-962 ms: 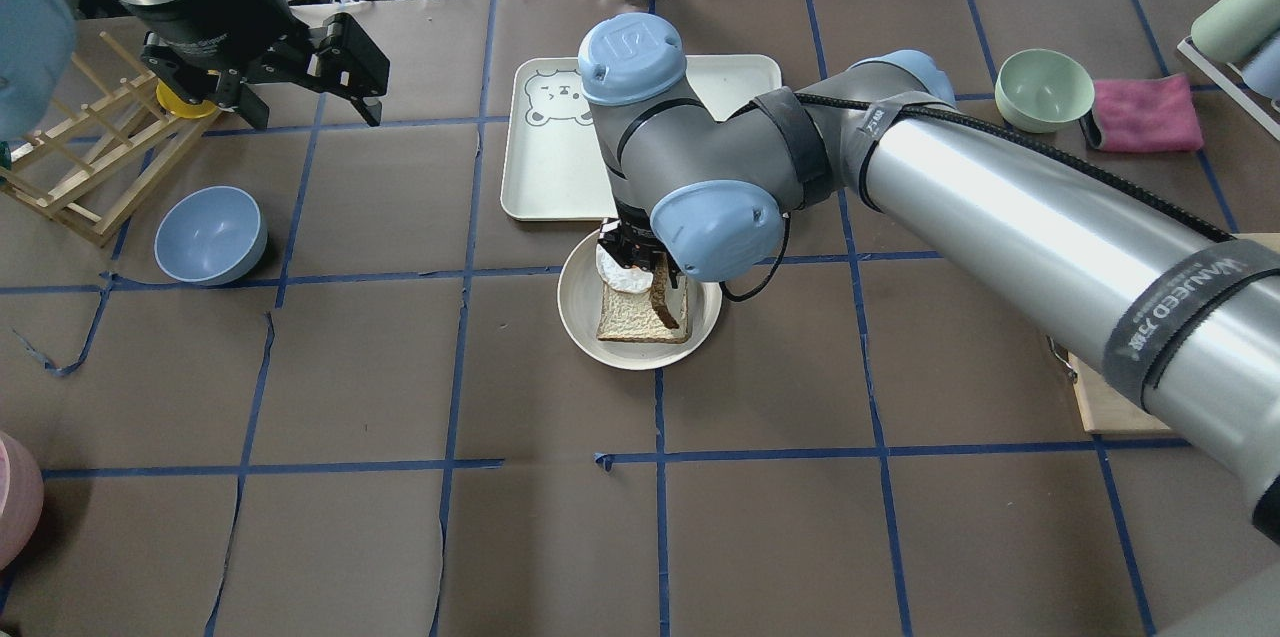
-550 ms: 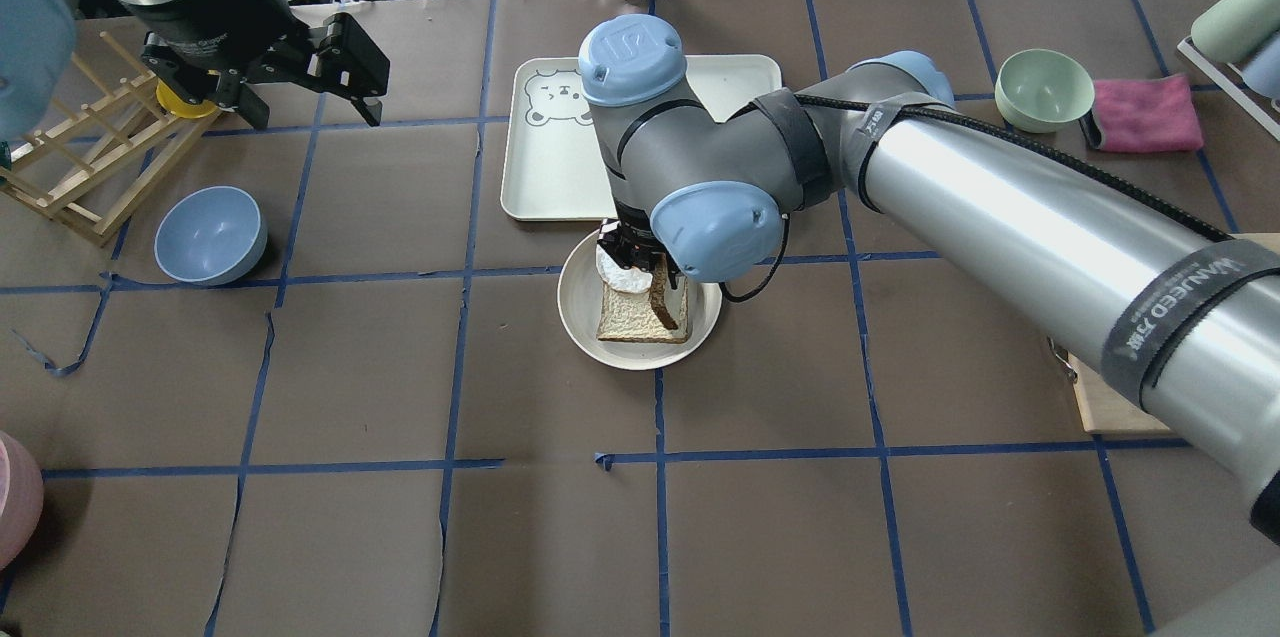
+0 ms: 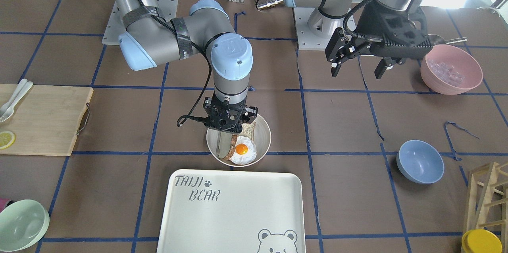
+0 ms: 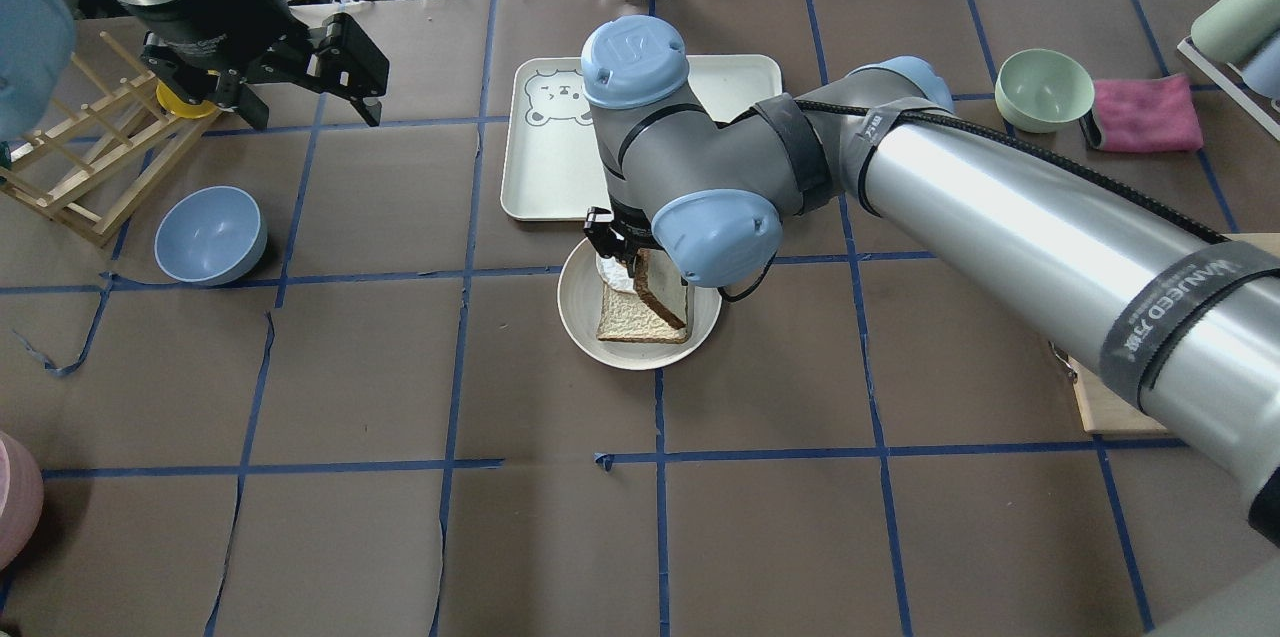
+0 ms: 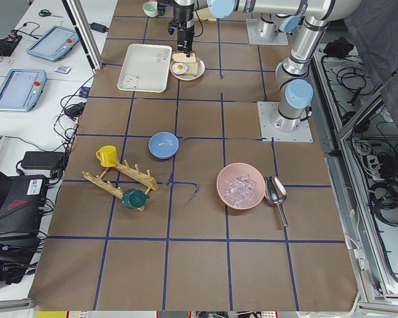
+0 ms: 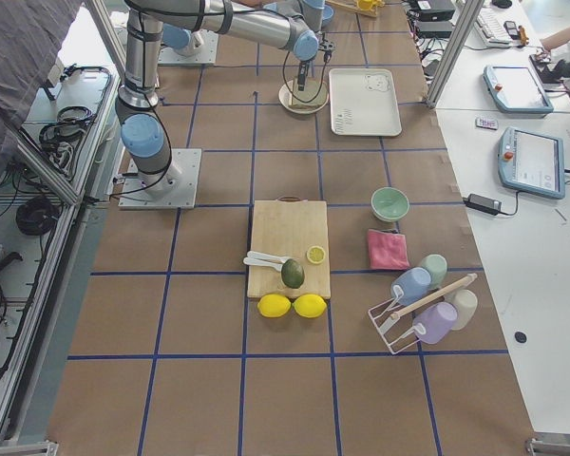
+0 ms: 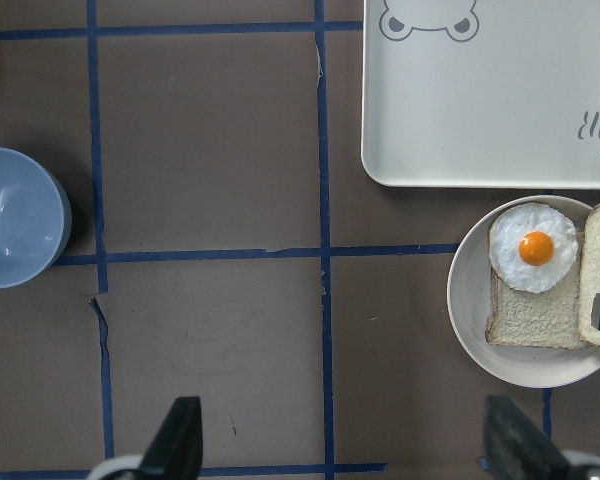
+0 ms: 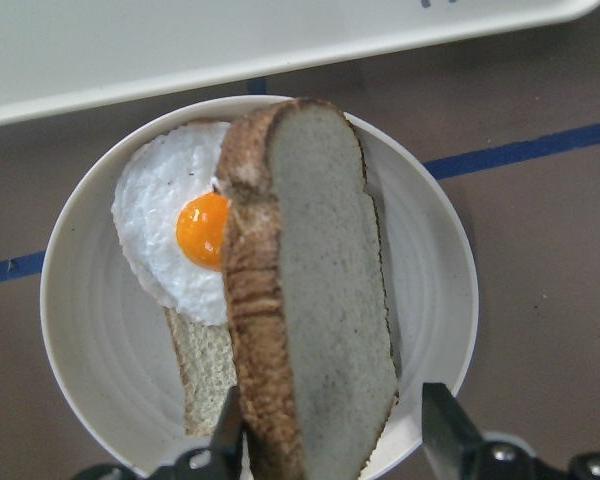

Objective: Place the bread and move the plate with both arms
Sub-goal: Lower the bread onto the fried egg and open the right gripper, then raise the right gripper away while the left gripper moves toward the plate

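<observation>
The plate (image 4: pixel 575 317) sits at mid table just in front of the bear tray. It holds a thin tan slice (image 4: pixel 630 322) with a fried egg (image 3: pixel 242 150) on it. The bread (image 8: pixel 330 280) stands on its edge in the plate, leaning beside the egg; it also shows in the overhead view (image 4: pixel 660 287). My right gripper (image 8: pixel 330 440) is right above it, open, with one finger (image 8: pixel 225 435) against the crust and the other finger (image 8: pixel 445 435) apart from it. My left gripper (image 4: pixel 305 102) is open and empty, high over the far left.
The bear tray (image 4: pixel 550 167) lies just beyond the plate. A blue bowl (image 4: pixel 210 235) and a wooden rack (image 4: pixel 90 157) are at the left. A green bowl (image 4: pixel 1043 89) and a pink cloth (image 4: pixel 1145 112) are at the far right. A cutting board (image 3: pixel 39 118) lies by the right arm.
My right gripper's fingers have spread apart and let go of the bread, which now leans more over the tan slice. The left arm has not moved.
</observation>
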Controlling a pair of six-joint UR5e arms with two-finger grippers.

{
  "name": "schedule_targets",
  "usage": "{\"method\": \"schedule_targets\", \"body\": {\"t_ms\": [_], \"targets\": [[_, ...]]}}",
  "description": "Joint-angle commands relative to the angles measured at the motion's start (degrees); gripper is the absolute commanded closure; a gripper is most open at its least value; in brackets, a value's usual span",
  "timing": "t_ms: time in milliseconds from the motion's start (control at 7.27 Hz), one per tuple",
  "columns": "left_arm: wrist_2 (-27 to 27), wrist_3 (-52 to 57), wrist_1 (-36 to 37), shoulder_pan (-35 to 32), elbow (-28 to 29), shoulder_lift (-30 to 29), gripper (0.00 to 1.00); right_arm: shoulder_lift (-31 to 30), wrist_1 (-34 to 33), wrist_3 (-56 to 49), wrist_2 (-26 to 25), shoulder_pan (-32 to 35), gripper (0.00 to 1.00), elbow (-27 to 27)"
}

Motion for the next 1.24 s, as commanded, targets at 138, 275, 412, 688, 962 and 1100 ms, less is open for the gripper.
{"method": "schedule_targets", "body": {"t_ms": [138, 275, 412, 688, 962, 1100], "targets": [[0.0, 0.0, 0.0, 0.0, 0.0, 0.0, 0.00, -0.6, -2.4, 1.1, 1.8, 0.0, 0.25, 1.5], [0.0, -0.1, 0.0, 0.0, 0.0, 0.0, 0.00, -0.9, -2.4, 1.1, 3.4, -0.1, 0.24, 1.1], [0.0, -0.2, 0.0, 0.0, 0.0, 0.0, 0.00, -2.5, -2.8, 1.6, 5.6, -0.5, 0.16, 1.0], [0.0, -0.2, 0.0, 0.0, 0.0, 0.0, 0.00, -5.7, -4.5, -2.3, 6.2, -4.3, 0.05, -0.7], [0.1, -0.2, 0.0, 0.0, -0.2, 0.1, 0.00, -9.2, 0.0, -16.1, 5.5, -10.3, 0.04, -1.7], [0.0, -0.2, 0.0, -0.1, -0.3, -0.3, 0.00, -11.7, 3.3, -21.8, 5.2, -13.0, 0.00, -2.7]]}}
